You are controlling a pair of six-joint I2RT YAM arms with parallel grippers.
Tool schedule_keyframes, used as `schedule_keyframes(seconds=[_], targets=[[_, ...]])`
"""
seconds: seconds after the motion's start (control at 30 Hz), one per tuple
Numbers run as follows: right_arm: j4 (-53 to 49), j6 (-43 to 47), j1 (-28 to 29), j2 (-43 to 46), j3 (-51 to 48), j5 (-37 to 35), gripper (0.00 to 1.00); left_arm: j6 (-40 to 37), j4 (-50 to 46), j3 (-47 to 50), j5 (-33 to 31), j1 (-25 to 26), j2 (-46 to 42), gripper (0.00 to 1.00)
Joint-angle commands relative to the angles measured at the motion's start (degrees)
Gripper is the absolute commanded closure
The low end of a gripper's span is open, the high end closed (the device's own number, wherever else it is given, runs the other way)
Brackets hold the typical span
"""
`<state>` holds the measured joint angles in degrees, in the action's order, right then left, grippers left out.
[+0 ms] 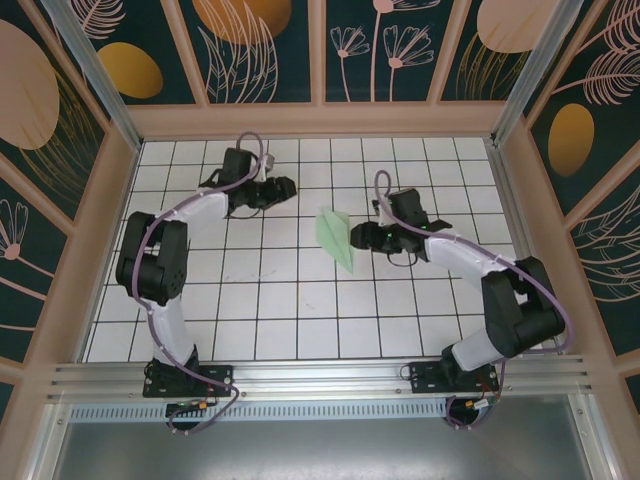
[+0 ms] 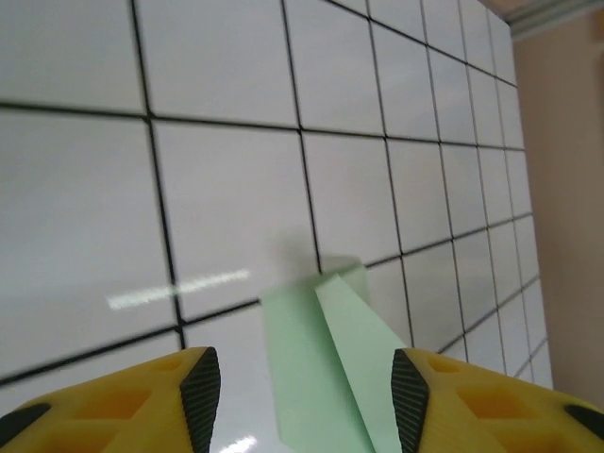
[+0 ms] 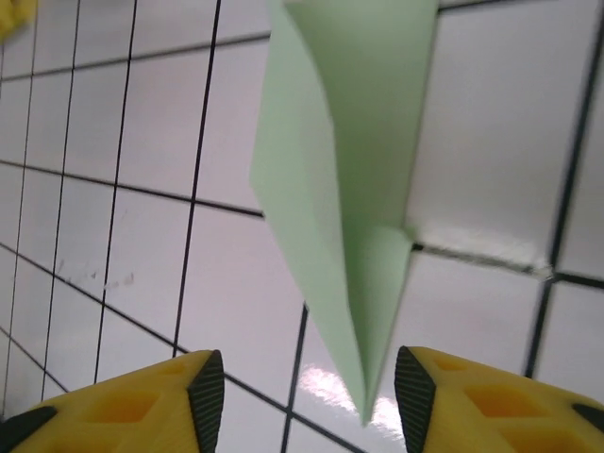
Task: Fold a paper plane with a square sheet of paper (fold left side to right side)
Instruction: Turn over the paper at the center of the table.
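The square sheet of paper is folded into a slim pale green paper plane (image 1: 336, 238) that lies on the white grid table (image 1: 260, 300) near its middle, sharp tip toward the near edge. My left gripper (image 1: 289, 188) hovers to the plane's upper left, open; the plane's blunt end (image 2: 330, 359) shows ahead between its yellow fingers (image 2: 200, 396). My right gripper (image 1: 357, 237) sits close to the plane's right edge, open. In the right wrist view the plane (image 3: 349, 179) runs down with its tip between the spread fingers (image 3: 415, 396), free of both. The right gripper (image 3: 310, 401) holds nothing, nor does the left gripper (image 2: 305, 401).
Wooden walls with floral panels (image 1: 320, 115) enclose the table at the back and sides. An aluminium rail (image 1: 320, 375) carries both arm bases along the near edge. Bare grid tiles lie around the plane.
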<state>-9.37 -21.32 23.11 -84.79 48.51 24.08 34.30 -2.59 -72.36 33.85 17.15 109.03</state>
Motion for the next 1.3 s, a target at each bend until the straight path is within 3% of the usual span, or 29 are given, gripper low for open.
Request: schedule_keyframes(seconds=[0.0,0.3,0.87,1.03,1.1,1.27], targets=[[-0.16,0.69,-2.49,2.23,-1.79,-0.79,0.44,5.01,9.14,5.84,3.71,3.42,-1.23,0.46],[3.12,-1.27,-3.75,5.46,-6.04,-0.37,0.44,9.21,12.35,3.07,2.92,8.78,6.5,0.48],[3.41,-1.63,-6.81,9.64,-11.23,-0.39,0.44,9.43,8.0,-7.72,3.4,10.51,17.93,0.5],[4.44,-1.86,-7.18,9.82,-12.33,0.63,0.44,10.19,8.26,-9.78,4.57,10.98,19.58,0.56],[5.82,-2.27,-7.44,10.21,-13.05,1.85,0.42,10.17,8.68,-10.17,4.71,11.07,19.48,0.62],[11.48,-5.02,-8.02,11.48,-15.57,6.66,0.24,10.17,9.44,-11.02,5.57,11.06,18.35,0.73]])
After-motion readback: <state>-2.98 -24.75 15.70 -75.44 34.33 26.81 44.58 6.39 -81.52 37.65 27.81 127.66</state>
